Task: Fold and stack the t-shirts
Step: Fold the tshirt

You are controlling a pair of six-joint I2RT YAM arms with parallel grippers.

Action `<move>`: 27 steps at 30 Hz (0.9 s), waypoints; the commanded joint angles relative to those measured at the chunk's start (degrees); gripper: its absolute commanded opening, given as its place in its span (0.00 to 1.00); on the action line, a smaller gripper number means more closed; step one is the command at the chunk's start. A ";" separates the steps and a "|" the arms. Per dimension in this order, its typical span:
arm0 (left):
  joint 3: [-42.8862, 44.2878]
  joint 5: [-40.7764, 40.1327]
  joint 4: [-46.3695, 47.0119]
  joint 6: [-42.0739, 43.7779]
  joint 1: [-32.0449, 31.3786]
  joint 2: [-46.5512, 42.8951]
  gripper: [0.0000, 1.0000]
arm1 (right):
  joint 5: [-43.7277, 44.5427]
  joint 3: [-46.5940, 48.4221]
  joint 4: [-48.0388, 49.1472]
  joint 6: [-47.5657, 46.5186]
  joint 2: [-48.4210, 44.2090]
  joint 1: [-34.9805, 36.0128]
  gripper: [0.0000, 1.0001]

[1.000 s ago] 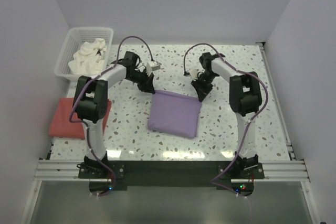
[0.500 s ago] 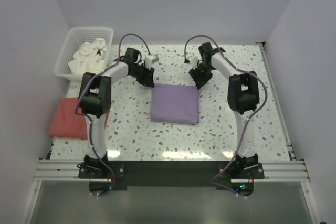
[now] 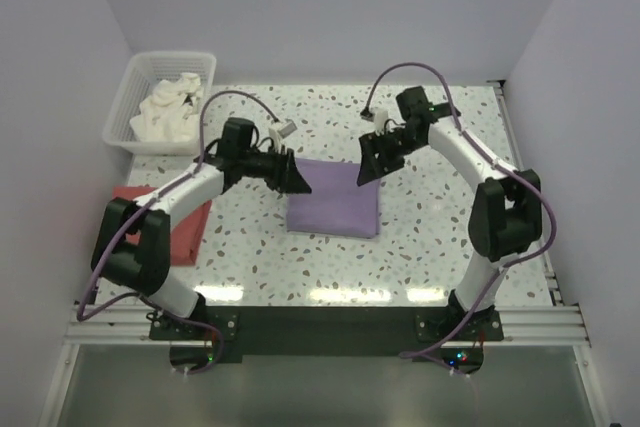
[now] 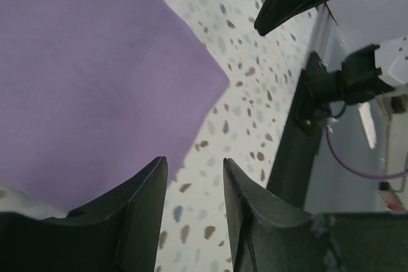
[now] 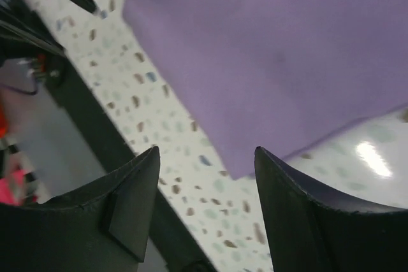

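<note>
A folded purple t-shirt point(image 3: 334, 198) lies flat in the middle of the speckled table; it also fills the upper left of the left wrist view as the purple t-shirt point(image 4: 89, 81) and the top of the right wrist view point(image 5: 280, 55). My left gripper point(image 3: 298, 182) hovers over its far left corner, open and empty point(image 4: 194, 173). My right gripper point(image 3: 366, 171) hovers over its far right corner, open and empty point(image 5: 207, 157). A folded red t-shirt point(image 3: 150, 222) lies at the table's left edge. White t-shirts point(image 3: 170, 112) sit crumpled in a basket.
The white mesh basket point(image 3: 128, 107) stands at the back left corner. A metal rail point(image 3: 320, 327) with both arm bases runs along the near edge. White walls close in the left, back and right sides.
Both grippers let go of the purple shirt's far corners and opened. The shirt now lies folded into a neat rectangle. Both arms lifted and swung outward.
</note>
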 commanded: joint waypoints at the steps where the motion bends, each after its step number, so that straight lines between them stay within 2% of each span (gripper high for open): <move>1: -7.66 6.59 12.90 -12.79 -5.55 1.73 0.44 | -13.81 -9.68 5.59 9.98 0.08 3.91 0.64; 6: -7.59 8.43 16.54 -15.44 -6.36 9.88 0.38 | -17.78 -17.17 14.39 18.07 5.86 6.29 0.59; 9: -7.93 8.78 14.79 -12.37 -5.57 16.12 0.38 | -16.55 -18.84 14.23 15.53 10.79 5.50 0.57; 13: -10.12 8.00 12.15 -8.42 -0.85 23.17 0.36 | -12.35 -20.43 13.09 13.51 17.47 1.55 0.55; 17: -9.52 7.55 8.20 -4.81 3.21 27.05 0.35 | -7.42 -19.46 11.51 10.01 18.71 -1.53 0.53; 22: -8.38 10.10 2.77 -0.34 4.09 22.76 0.41 | -4.60 -17.88 7.56 7.36 17.32 -1.97 0.51; 26: -9.42 8.88 -3.05 4.51 6.90 12.49 0.46 | -5.21 -17.44 5.79 4.98 10.39 -1.88 0.49; 27: -9.78 8.09 -3.58 4.86 7.87 7.41 0.47 | -5.21 -17.27 5.88 4.98 6.45 -1.80 0.49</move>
